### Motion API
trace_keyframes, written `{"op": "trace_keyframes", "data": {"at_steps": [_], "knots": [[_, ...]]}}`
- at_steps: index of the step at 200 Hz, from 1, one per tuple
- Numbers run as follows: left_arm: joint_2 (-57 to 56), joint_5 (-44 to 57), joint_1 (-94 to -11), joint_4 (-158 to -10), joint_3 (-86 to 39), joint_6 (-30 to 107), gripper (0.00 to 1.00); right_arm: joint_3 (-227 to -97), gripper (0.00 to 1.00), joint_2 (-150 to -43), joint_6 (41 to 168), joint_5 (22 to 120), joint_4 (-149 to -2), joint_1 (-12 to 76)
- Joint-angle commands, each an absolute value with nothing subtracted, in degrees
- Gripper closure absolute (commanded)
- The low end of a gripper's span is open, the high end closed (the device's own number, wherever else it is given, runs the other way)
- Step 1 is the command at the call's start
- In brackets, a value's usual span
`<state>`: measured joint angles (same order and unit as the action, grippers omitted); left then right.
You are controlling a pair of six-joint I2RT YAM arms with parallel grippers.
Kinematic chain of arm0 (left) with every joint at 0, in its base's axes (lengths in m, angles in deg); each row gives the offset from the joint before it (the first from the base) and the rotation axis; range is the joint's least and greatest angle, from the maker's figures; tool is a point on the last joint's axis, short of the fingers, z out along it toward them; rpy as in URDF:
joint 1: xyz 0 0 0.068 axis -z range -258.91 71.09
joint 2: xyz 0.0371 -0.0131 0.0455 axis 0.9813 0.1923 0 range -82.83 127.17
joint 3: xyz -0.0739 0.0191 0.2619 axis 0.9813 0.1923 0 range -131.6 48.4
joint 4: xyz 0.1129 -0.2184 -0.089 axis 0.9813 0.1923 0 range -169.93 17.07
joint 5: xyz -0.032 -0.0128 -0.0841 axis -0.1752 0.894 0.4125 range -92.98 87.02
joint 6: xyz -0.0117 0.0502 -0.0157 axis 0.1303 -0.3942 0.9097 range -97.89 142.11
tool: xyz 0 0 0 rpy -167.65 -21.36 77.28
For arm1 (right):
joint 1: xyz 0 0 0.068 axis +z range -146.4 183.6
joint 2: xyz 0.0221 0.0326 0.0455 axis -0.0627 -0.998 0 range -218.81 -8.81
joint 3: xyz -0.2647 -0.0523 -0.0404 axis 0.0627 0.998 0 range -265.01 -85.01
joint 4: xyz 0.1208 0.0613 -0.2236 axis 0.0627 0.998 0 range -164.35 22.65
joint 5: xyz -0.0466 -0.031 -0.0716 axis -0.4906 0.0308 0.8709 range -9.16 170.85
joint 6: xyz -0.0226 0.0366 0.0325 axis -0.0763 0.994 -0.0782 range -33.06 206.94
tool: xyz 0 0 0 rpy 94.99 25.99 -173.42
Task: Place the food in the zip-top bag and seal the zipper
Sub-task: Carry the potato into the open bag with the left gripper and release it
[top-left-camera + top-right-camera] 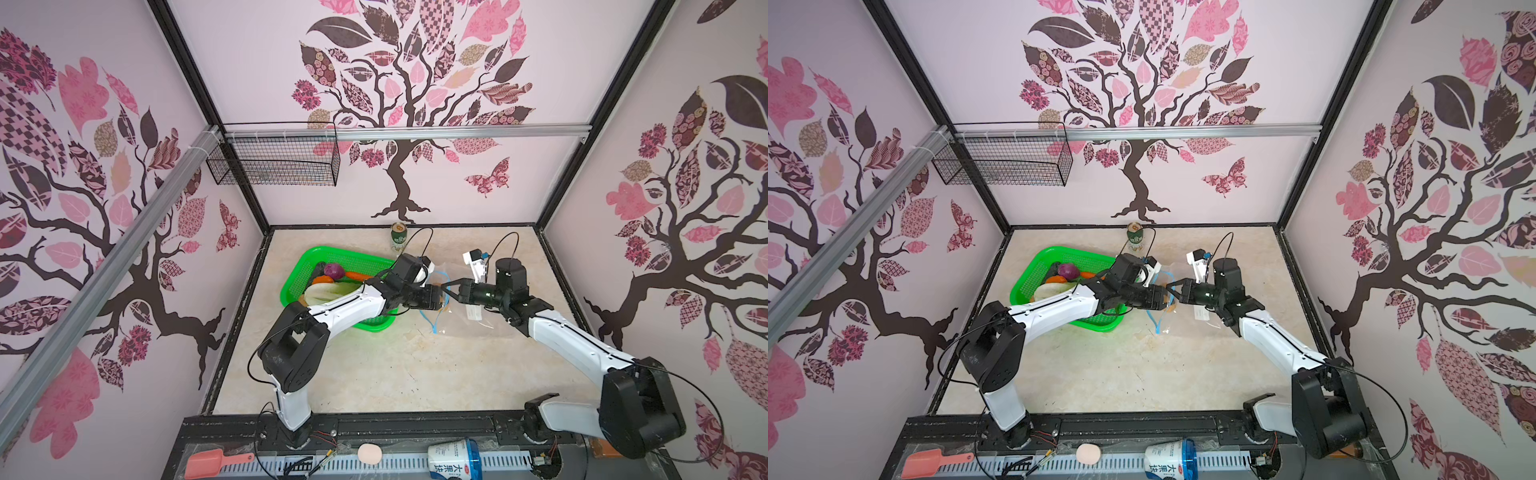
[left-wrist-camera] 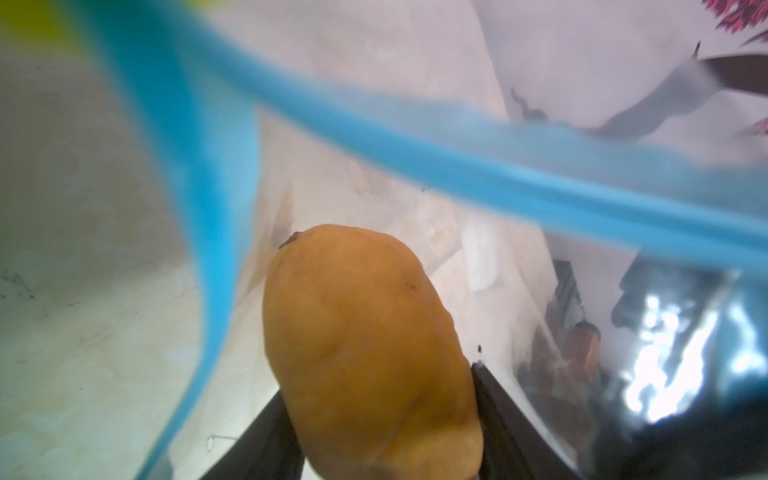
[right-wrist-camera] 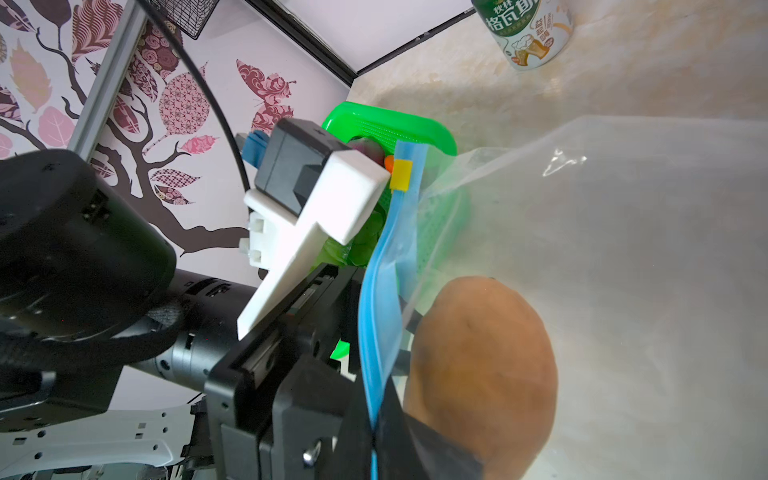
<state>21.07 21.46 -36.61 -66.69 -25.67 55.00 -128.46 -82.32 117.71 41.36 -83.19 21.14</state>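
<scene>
Mid-table, top view: L gripper (image 1: pixel 439 298) reaches in from 9 o'clock. Its black jaws are set moderately wide, one against each flank of the tan potato (image 2: pixel 365 345), a smooth, matte, egg-shaped tuber w/ a dark nub at its far end. The potato sits in the mouth of the zip-top bag (image 3: pixel 623 249), and the zipper (image 2: pixel 457 166) loops round it as a soft, light-blue band.

R gripper (image 3: pixel 374 432) comes in from 3 o'clock, closed tight and pinching that blue strip. The strip runs from its jaws to a small yellow slider (image 3: pixel 401 174) at the strip's end. In both top views the two grippers meet nearly tip to tip.

The bag is clear, glossy, crinkled film. It spreads over the pale marbled table (image 1: pixel 374 365) toward 3–5 o'clock of the L gripper, partly under the R gripper.

The rest of the veg lies at approx. 9 o'clock of the L gripper in a green perforated plastic basket (image 1: pixel 299 274), partly under the L forearm: ribbed white-and-green napa cabbage (image 1: pixel 328 291), round purple onion (image 1: pixel 333 271), orange carrot (image 1: pixel 359 275). A green drink can (image 1: pixel 399 237) stands upright at 11 o'clock, by the back wall.
</scene>
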Motion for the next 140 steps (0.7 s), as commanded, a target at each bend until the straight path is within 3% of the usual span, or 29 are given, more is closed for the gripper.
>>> {"op": "trace_keyframes", "data": {"at_steps": [1,22,84,140], "knots": [[21.3,20.2,-36.3,-64.5,-28.5,54.0,0.29,-128.9,1.00,-83.3,116.1,41.8,-82.2,21.4],[20.4,18.7,-36.2,-63.3,-28.9,53.5,0.21,-128.9,1.00,-83.2,115.9,42.7,-81.5,21.4],[13.1,15.8,-37.5,-61.8,-27.0,53.2,0.21,-129.4,1.00,-82.7,114.9,45.8,-79.1,21.3],[3.4,13.2,-46.6,-60.7,-22.9,52.4,0.21,-129.7,1.00,-82.5,114.3,47.3,-78.4,21.4]]}}
